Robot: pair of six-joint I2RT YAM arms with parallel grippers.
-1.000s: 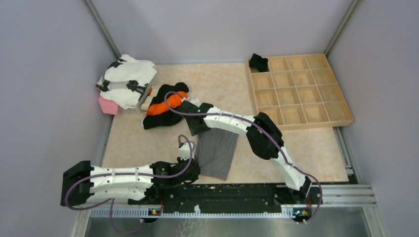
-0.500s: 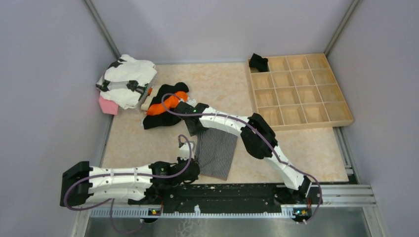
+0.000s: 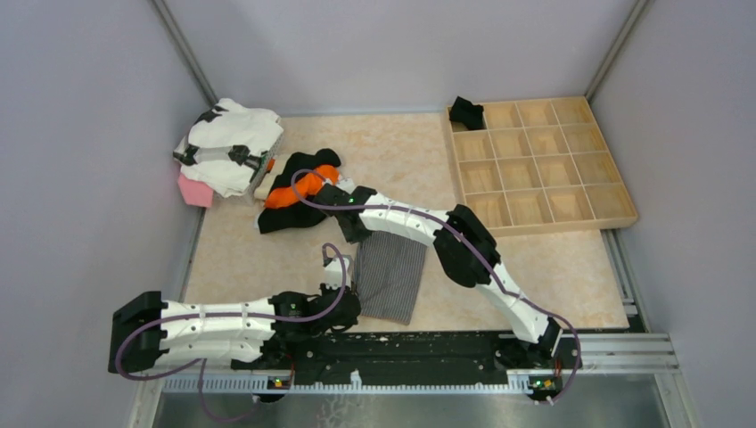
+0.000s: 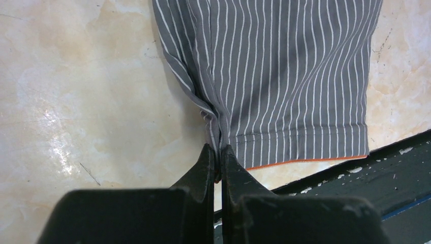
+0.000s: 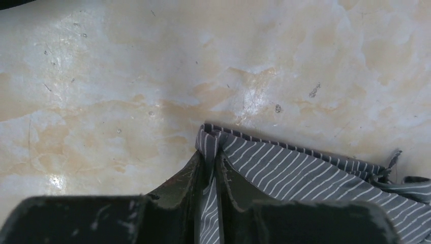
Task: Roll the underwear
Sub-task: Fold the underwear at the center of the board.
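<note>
Top view looks down over the whole table (image 3: 401, 152). Both wrist views face the underwear (image 4: 284, 66) up close; all share it.

The right arm (image 3: 403, 219) hides the far edge of the striped underwear (image 3: 390, 278).

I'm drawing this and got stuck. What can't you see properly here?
1. Top view: right arm covers the grey striped cloth underwear's far end.
2. Left wrist view: frame edge cuts off its top.
3. Top view: black cloth in the wooden compartment tray, too small to identify.
</note>
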